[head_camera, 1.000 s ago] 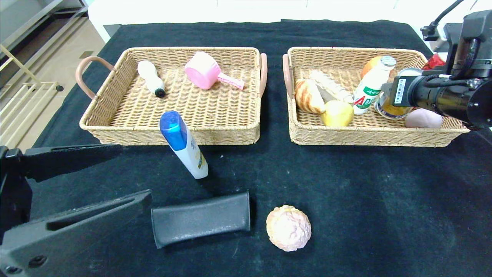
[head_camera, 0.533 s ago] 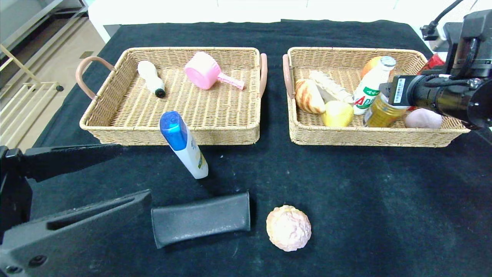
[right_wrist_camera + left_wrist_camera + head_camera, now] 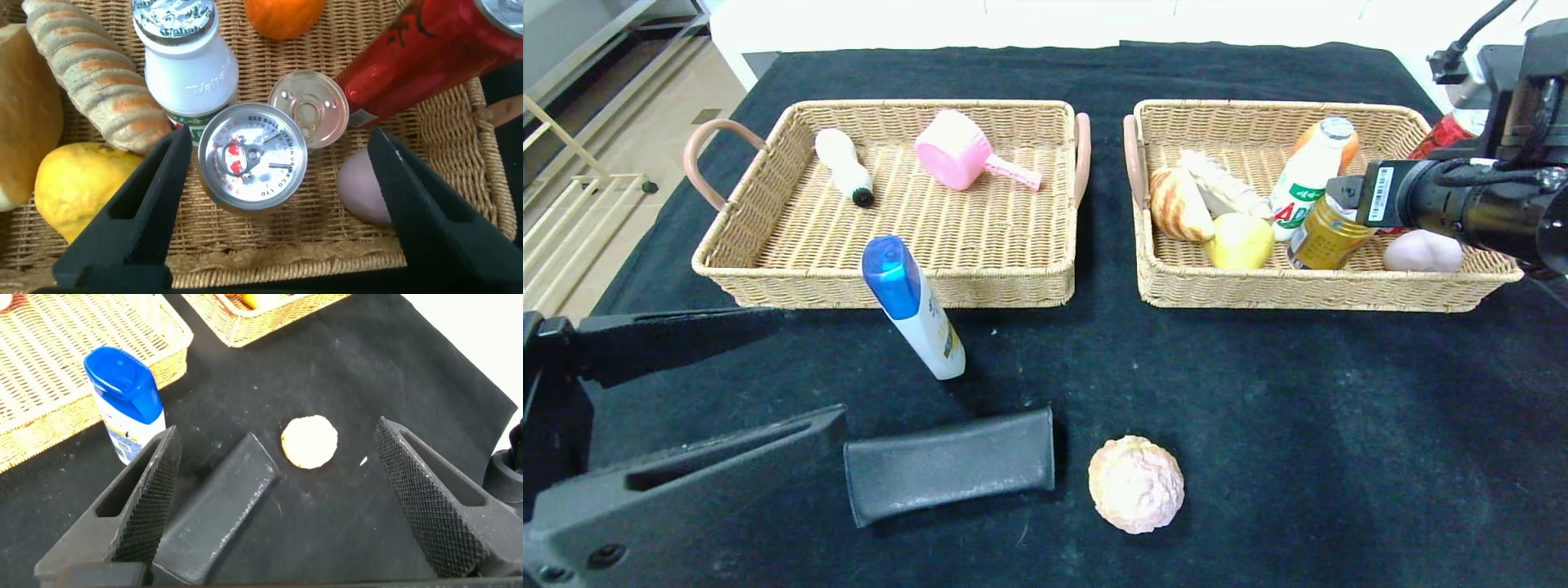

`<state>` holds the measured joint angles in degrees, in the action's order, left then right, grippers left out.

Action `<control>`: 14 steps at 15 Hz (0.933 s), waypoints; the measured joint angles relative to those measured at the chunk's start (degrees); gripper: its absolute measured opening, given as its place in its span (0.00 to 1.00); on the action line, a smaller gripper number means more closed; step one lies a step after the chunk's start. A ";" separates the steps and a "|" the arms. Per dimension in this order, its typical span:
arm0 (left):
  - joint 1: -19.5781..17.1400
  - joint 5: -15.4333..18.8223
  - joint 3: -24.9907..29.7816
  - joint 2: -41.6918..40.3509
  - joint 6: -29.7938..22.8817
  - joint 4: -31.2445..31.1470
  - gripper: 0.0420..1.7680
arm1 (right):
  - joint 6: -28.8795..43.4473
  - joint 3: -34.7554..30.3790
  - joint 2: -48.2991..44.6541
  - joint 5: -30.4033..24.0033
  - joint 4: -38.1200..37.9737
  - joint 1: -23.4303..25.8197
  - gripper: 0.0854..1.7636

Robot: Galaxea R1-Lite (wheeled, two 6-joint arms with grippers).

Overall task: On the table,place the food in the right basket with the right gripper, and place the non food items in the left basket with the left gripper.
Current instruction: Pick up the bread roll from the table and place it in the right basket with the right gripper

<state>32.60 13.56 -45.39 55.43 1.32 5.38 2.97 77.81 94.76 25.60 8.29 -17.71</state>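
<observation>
My right gripper [image 3: 1344, 194] hangs over the right basket [image 3: 1307, 290], open. A gold drink can [image 3: 1325, 238] stands upright on the wicker between its fingers [image 3: 155, 196], free of the pads. Around the gold can [image 3: 253, 155] lie a lemon [image 3: 1240, 240], a bread roll [image 3: 1178, 204], a white milk bottle [image 3: 1305, 181], an orange, a pink lump [image 3: 1421, 251] and a red can [image 3: 417, 57]. On the cloth sit a round puff pastry [image 3: 1136, 483], a black case [image 3: 949, 464] and a blue-capped white bottle [image 3: 913, 306]. My left gripper [image 3: 805, 367] is open just above the case [image 3: 216, 510].
The left basket [image 3: 890, 286] holds a white brush bottle [image 3: 844, 167] and a pink cup [image 3: 960, 150]. Both baskets have pink end handles. A second silver can lid [image 3: 309, 108] sits beside the gold can. Black cloth covers the table; the floor drops off at the left.
The right gripper's fingers have spread and let go of the gold can, which went from tilted in the grip to standing in the basket. The left arm has not moved.
</observation>
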 joint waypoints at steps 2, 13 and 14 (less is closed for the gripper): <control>0.00 0.00 0.02 0.02 0.00 0.02 0.97 | 0.00 -1.88 -1.87 -0.05 -0.13 -0.52 0.91; 0.00 -0.09 0.11 0.77 -0.02 0.16 0.97 | 0.99 -16.54 -14.91 2.18 -4.82 -21.39 0.95; 0.00 -0.09 0.11 0.93 -0.02 0.21 0.97 | 1.05 -17.26 -15.18 2.57 -4.83 -23.63 0.95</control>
<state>32.60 13.47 -45.28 56.36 1.29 5.58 4.02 60.55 79.58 28.17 3.46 -41.34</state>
